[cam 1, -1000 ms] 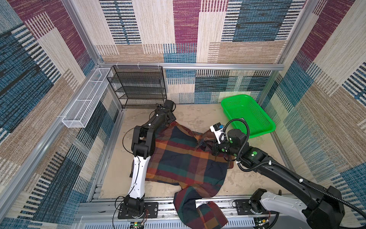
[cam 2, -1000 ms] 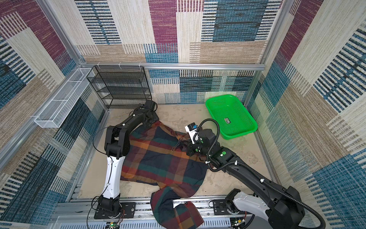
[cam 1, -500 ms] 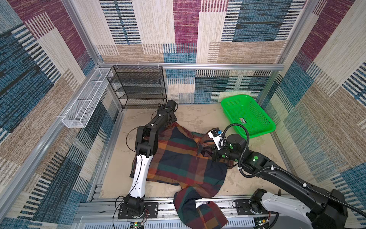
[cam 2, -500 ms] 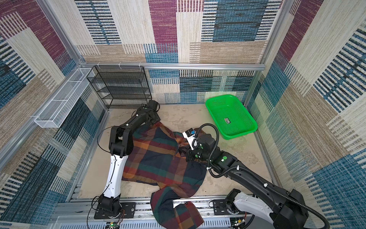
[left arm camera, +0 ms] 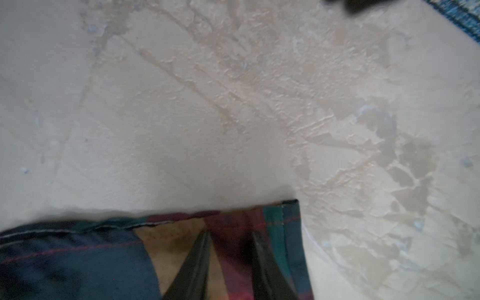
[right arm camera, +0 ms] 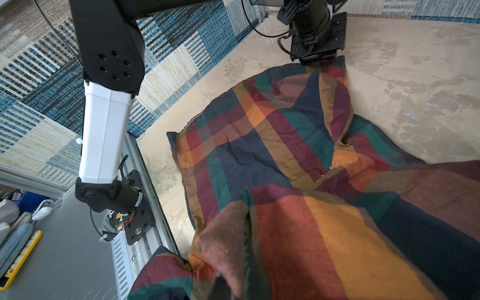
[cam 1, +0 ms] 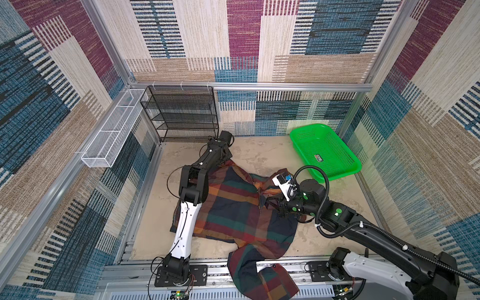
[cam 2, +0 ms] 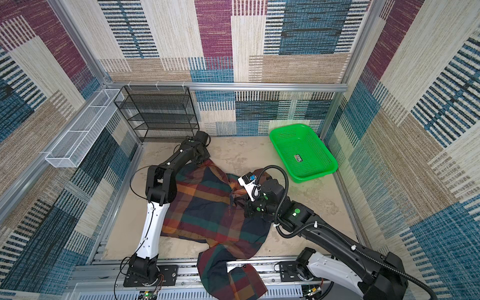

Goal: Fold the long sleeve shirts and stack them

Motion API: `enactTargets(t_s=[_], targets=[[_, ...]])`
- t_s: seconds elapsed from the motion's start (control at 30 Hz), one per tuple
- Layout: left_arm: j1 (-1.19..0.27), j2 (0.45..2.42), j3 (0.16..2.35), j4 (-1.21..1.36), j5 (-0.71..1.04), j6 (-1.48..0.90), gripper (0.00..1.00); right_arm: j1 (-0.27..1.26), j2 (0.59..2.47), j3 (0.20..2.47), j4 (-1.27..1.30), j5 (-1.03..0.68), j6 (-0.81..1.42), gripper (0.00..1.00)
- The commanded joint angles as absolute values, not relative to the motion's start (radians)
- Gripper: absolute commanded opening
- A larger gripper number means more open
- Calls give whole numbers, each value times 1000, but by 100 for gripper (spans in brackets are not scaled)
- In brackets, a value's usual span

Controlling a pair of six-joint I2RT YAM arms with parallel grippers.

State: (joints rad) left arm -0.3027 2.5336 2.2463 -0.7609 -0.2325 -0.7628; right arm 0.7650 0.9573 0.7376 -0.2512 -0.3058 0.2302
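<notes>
Tagging the plaid shirt (cam 1: 233, 210): we see it spread mostly flat across the middle of the desk (cam 1: 259, 153). One end spills over the near edge onto the metal rail (cam 1: 213, 270). The left fingers (left arm camera: 196, 259) are at the shirt's far corner, just in front of the black mesh shelf (cam 1: 181, 114). They are closing on the hemmed corner, and the left wrist view shows maroon cloth between them. The right fingers (right arm camera: 220, 289) are clamped on a bunched fold at the shirt's right side. There the cloth is raised off the desk and hangs down from them. A green basket (cam 1: 332, 145) sits in the far right corner, apart from the shirt. A white wire basket (cam 1: 114, 130) hangs on the left wall.
</notes>
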Motion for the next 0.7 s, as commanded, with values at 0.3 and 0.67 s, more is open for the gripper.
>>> enactTargets(t_s=[0.3,0.67], targets=[[-298,2531,2246,-786,-229,-764,0,770,953,747,-235,-299,235,0],[-272,2123,1756,-369,-219,-741,0,770,963,785,-232,-197,231,0]])
